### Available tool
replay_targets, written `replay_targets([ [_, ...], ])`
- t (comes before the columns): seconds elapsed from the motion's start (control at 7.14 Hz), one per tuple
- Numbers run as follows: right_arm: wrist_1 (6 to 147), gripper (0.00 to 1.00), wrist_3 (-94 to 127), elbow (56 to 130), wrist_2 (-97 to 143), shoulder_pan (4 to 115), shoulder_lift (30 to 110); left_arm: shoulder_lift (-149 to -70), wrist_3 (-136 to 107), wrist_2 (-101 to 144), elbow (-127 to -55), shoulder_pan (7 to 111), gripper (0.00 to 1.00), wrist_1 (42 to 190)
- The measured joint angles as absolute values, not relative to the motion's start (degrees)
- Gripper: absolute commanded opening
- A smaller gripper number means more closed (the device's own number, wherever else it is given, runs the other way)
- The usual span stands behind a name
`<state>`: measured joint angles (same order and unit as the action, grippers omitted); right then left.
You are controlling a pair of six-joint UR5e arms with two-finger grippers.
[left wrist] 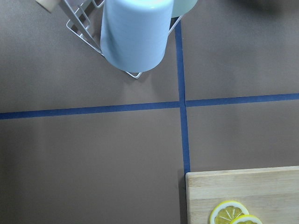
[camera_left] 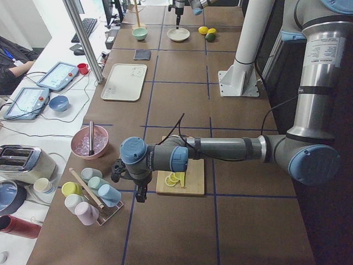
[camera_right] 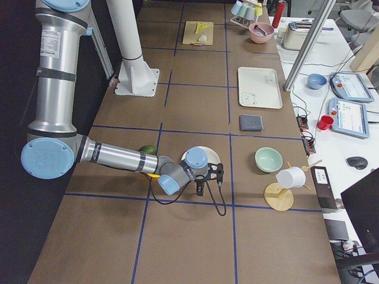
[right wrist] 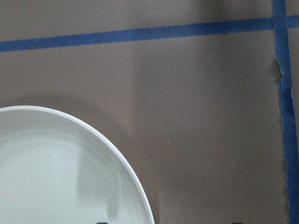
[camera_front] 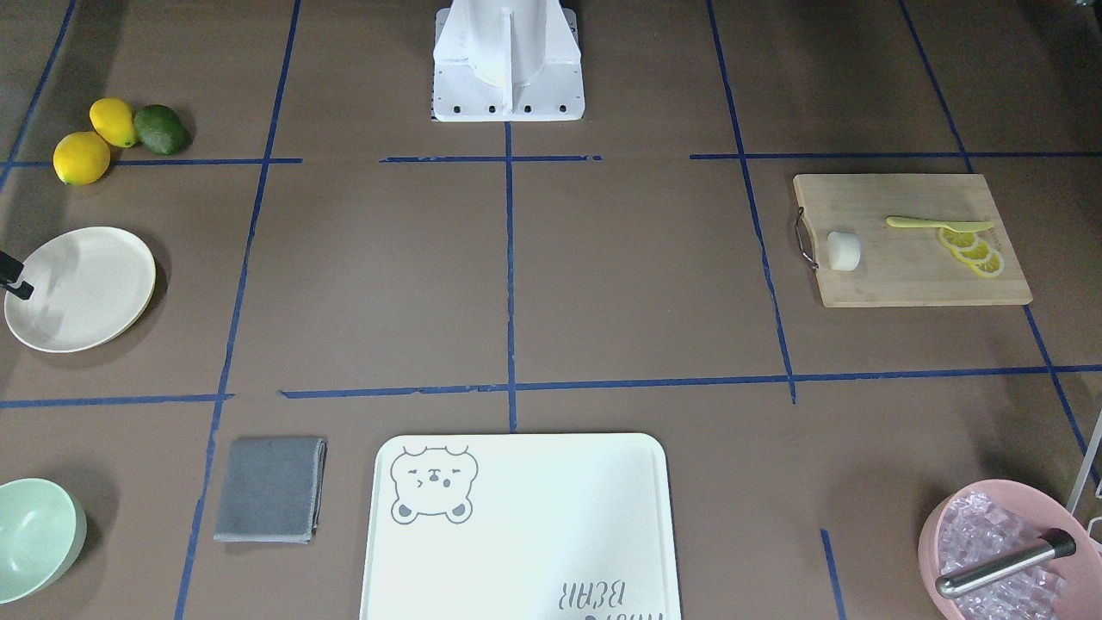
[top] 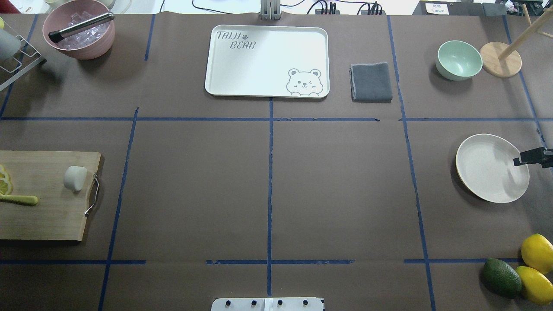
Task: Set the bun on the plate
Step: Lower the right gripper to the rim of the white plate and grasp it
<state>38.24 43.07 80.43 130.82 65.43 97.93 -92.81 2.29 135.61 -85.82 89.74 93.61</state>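
The bun (camera_front: 844, 251) (top: 75, 178), a small white roll, lies on the wooden cutting board (camera_front: 913, 275) (top: 47, 216) near its metal handle. The cream plate (camera_front: 82, 288) (top: 492, 167) (right wrist: 56, 172) sits on the table's other side with nothing on it. My right gripper (top: 535, 157) (camera_front: 14, 281) (camera_right: 208, 184) hangs over the plate's outer rim. In the right wrist view two dark tips show far apart at the bottom edge, so it is open. My left gripper (camera_left: 138, 187) hovers beyond the board's far end by the cup rack. It is open.
Lemon slices (camera_front: 973, 250) and a yellow knife (camera_front: 934, 224) share the board. Two lemons and an avocado (top: 501, 277) lie near the plate. A green bowl (top: 459, 59), grey cloth (top: 370, 82), bear tray (top: 259, 82), pink ice bowl (top: 80, 43) and cup rack (left wrist: 135, 37) line the far side.
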Motion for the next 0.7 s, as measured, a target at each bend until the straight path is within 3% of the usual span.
replay_targets([
  [0.14,38.2,0.21,43.0,80.4,130.9,65.1,98.0,-92.8,2.3,135.6,-85.9,89.8,1.00,93.6],
  [0.28,38.2,0.02,42.9,80.5,131.0,64.8,98.1,-92.8,2.3,135.6,-85.9,89.8,1.00,93.6],
  [0.7,38.1,0.00,43.1,81.5,131.9,64.4,98.1,-92.8,2.3,135.6,-86.0,89.8,1.00,93.6],
])
